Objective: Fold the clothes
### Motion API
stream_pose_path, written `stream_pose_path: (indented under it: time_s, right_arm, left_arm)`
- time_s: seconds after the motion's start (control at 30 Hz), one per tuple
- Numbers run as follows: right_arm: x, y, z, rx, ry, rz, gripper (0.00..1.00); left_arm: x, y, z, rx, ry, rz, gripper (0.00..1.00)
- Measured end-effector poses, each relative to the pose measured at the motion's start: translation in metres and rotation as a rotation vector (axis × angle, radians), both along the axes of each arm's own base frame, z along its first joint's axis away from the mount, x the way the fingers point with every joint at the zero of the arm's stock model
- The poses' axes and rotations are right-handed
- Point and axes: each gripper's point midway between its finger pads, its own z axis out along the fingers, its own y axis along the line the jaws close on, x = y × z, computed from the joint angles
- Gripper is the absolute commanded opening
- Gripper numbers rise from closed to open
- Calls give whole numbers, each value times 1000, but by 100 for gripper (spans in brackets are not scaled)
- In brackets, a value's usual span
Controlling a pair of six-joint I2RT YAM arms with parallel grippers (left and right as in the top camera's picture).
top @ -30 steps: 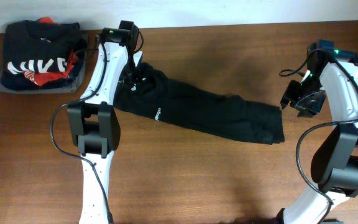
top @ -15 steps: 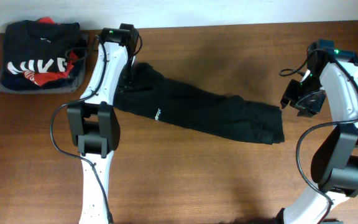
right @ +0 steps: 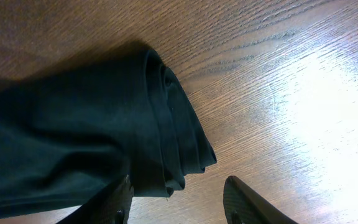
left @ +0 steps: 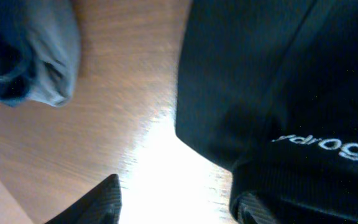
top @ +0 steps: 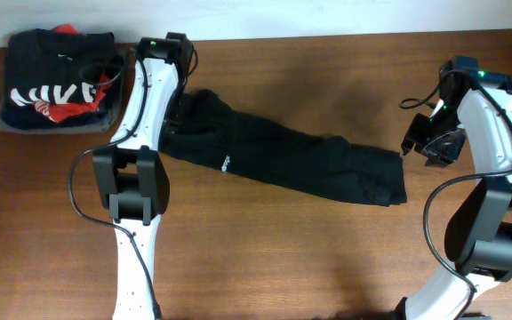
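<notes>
As the left fingers [left: 104,202] and right fingers [right: 246,202] are both spread and empty, each should pinch its end of the shirt [top: 292,164] flat before folding.

Black clothes [top: 292,164], brown wood-grain table [top: 283,258]

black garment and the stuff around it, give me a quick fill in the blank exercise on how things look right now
1. The table under the black garment is made of ____.
2. The small lettering on the black garment is coloured ____.
3. The folded top with big white letters sits on a folded garment coloured ____.
4. The left gripper is ____, with bare table between its fingers.

Missing words: wood; white; grey; open
</notes>
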Motion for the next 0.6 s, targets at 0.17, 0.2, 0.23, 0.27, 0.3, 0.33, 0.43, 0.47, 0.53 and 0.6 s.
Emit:
stream_pose_path:
  time_s: [0.17, 0.2, 0.23, 0.27, 0.3, 0.33, 0.43, 0.47, 0.53, 0.6]
  right_arm:
    - [0, 0, 0, 0, -1, 0, 52]
    - [0, 0, 0, 0, -2, 0, 52]
    - [0, 0, 0, 0, -2, 0, 52]
    - [1, 0, 0, -1, -2, 0, 52]
    - [1, 0, 0, -1, -2, 0, 52]
    - [1, 0, 0, -1, -2, 0, 52]
    - [1, 0, 0, -1, -3, 0, 52]
    - [1, 0, 0, -1, -4, 0, 52]
    - [2, 0, 0, -2, -8, 0, 52]
    - [2, -1, 0, -2, -10, 0, 52]
  left_arm:
    - [14, -3, 27, -23, -100, 14, 80]
    - [15, -4, 32, -31, -114, 17, 81]
    - [16, -6, 36, -42, -126, 18, 82]
    - [16, -7, 39, -52, -133, 18, 83]
    - [16, -8, 42, -59, -136, 18, 84]
    - [14, -9, 44, -65, -134, 18, 84]
    - [10, -10, 45, -74, -119, 18, 87]
    - [9, -11, 44, -76, -112, 18, 92]
    - [4, -11, 44, -77, -95, 20, 93]
    - [0, -10, 44, -74, -74, 22, 93]
